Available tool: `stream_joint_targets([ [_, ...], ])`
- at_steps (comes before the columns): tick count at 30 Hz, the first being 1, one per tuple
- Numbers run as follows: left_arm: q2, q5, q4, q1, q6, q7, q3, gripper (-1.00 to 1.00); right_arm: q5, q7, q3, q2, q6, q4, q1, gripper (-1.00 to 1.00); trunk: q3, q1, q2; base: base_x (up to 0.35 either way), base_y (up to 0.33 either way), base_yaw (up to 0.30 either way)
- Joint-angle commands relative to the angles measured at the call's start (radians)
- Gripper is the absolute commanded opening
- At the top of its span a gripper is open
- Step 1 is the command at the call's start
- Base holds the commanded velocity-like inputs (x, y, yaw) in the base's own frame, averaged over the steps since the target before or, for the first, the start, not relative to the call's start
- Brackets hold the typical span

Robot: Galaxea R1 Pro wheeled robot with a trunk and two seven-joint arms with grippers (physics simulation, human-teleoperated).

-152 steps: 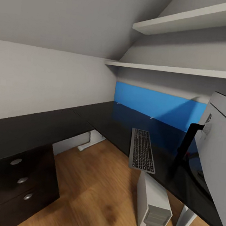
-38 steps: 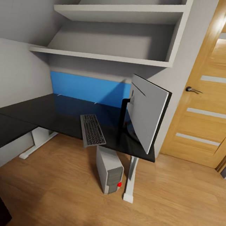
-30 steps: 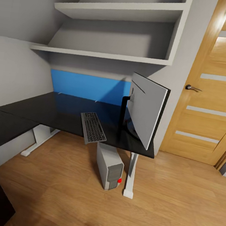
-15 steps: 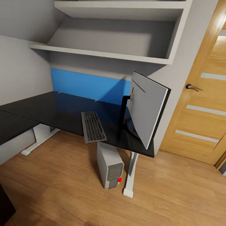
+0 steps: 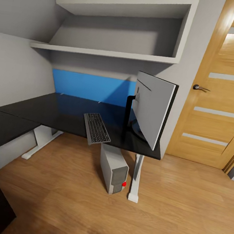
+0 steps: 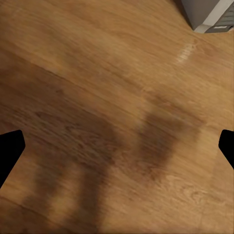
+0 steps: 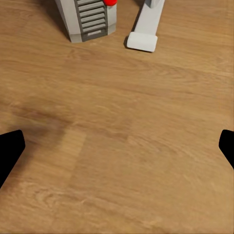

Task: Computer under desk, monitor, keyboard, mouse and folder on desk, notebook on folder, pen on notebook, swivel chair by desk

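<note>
My left gripper (image 6: 117, 146) hangs over bare wood floor (image 6: 97, 97) with its fingers spread wide and nothing between them, and my right gripper (image 7: 117, 144) is just as wide and empty above the floor near the computer (image 7: 87, 19). From the head view, the keyboard (image 5: 96, 128) lies at the worktop (image 5: 59, 111) front edge, overhanging it slightly. The monitor (image 5: 152, 112) stands at the right end, the computer below, by the white leg (image 5: 135, 179); I can read no writing.
</note>
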Motion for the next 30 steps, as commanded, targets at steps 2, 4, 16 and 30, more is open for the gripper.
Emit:
stream_joint_targets([
  [2, -0.001, 0.009, 0.001, -0.001, -0.002, -0.009, 0.004, 1.00, 0.011, -0.006, -0.007, 0.000, -0.003, 0.002, -0.001, 1.00, -0.007, 0.008, -0.015, 0.000, 0.000, 0.000],
  [4, -0.001, 0.009, 0.001, -0.001, -0.002, -0.009, 0.004, 1.00, 0.011, -0.006, -0.007, 0.001, -0.002, 0.002, -0.001, 1.00, -0.014, 0.015, -0.029, 0.000, 0.000, 0.000],
  [16, -0.001, 0.010, 0.001, -0.001, -0.002, -0.008, 0.005, 1.00, 0.011, -0.004, -0.007, 0.001, 0.002, 0.002, 0.000, 1.00, -0.051, 0.061, -0.113, 0.000, 0.000, 0.000],
  [30, 0.001, 0.031, -0.064, -0.001, 0.022, 0.003, 0.013, 1.00, 0.011, -0.013, -0.004, 0.009, 0.051, -0.068, -0.002, 1.00, -0.095, 0.115, -0.211, 0.000, 0.000, 0.000],
])
